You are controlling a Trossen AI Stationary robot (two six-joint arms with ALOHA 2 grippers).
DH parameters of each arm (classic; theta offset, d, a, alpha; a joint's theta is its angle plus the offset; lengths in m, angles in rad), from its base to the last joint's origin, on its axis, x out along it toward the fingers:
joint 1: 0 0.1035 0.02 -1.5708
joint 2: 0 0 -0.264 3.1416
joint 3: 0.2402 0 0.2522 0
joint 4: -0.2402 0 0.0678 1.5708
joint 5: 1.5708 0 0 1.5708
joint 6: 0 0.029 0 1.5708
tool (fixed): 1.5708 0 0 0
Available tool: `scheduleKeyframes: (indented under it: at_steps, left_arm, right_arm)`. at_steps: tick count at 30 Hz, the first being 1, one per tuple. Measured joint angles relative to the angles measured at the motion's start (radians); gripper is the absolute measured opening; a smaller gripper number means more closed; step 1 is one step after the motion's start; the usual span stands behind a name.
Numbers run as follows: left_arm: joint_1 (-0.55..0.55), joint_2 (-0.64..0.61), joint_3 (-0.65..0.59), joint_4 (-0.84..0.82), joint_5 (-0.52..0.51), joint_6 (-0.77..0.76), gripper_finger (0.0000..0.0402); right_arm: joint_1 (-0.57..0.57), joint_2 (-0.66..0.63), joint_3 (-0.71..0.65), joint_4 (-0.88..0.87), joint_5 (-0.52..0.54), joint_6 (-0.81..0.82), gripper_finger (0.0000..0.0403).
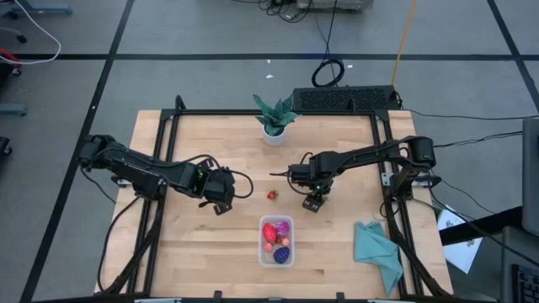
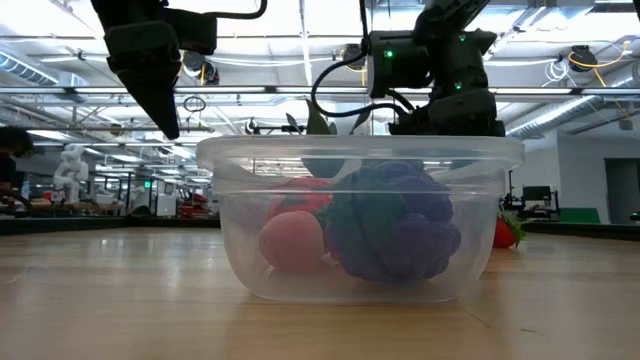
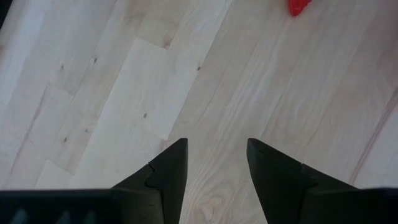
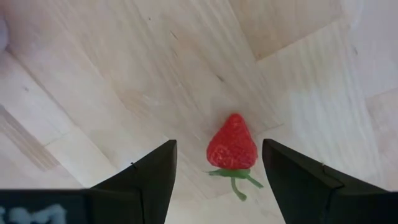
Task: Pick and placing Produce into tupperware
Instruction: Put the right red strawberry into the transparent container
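A small red toy strawberry (image 1: 272,195) lies on its side on the wooden table, just beyond the clear tupperware (image 1: 276,241). The tupperware holds several produce pieces: red, magenta, pinkish and a dark purple one (image 2: 390,222). My right gripper (image 1: 313,200) is open above the table to the strawberry's right. In the right wrist view the strawberry (image 4: 231,148) shows between my open fingers (image 4: 219,145), untouched. My left gripper (image 1: 221,195) is open and empty to the strawberry's left. Its wrist view (image 3: 217,143) shows bare wood, with the strawberry (image 3: 298,6) at the picture's edge.
A green potted plant in a white pot (image 1: 274,119) stands at the far middle of the table. A teal cloth (image 1: 377,249) lies at the near right. A dark keyboard-like bar (image 1: 341,99) sits at the far right edge. Bare wood lies left of the tupperware.
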Motion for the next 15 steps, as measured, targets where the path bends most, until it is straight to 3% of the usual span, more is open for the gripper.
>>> scheduleKeyframes:
  at_steps: [15]
  left_arm:
    - [0.0,0.0,0.0,0.002,0.001,0.007,0.017]
  right_arm:
    - [-0.001,-0.002,-0.091,0.02,0.0,0.005,0.0226]
